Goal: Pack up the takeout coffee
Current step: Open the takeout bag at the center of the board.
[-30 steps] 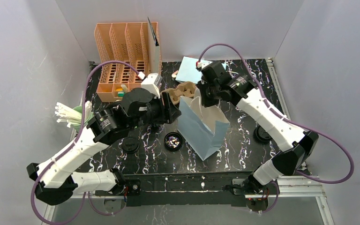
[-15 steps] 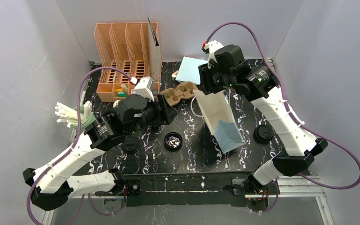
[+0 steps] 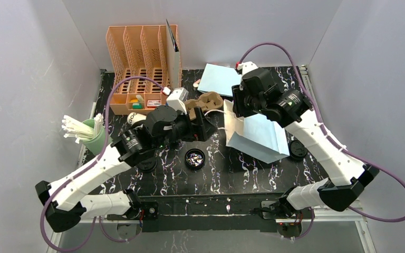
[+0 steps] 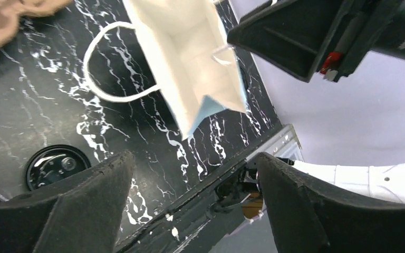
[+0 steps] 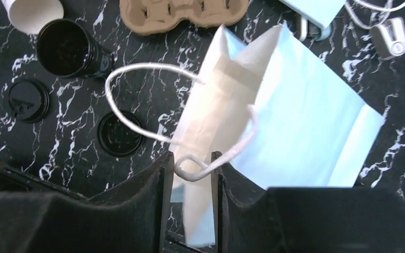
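One dark takeout coffee cup (image 5: 67, 49) stands without a lid left of the brown carrier (image 5: 184, 13). Two black lids (image 5: 118, 133) (image 5: 27, 99) lie loose on the table, and a third lid (image 3: 297, 149) lies at the right. The light-blue bag (image 3: 261, 138) lies on its side, mouth toward the carrier (image 3: 203, 103). My right gripper (image 5: 190, 158) hovers over the bag's mouth, jaws a little apart, with a white handle loop (image 5: 205, 168) in the gap. My left gripper (image 4: 194, 158) is wide open and empty, near the carrier.
An orange rack (image 3: 142, 58) stands at the back left, a green holder with white sticks (image 3: 84, 132) at the left edge. A white cup (image 5: 34, 11) lies beside the dark one. A flat blue bag (image 3: 219, 78) lies at the back.
The bag went from upright to lying on its side toward the right. My right gripper rose, then came down over its mouth. My left gripper opened wide and moved right.
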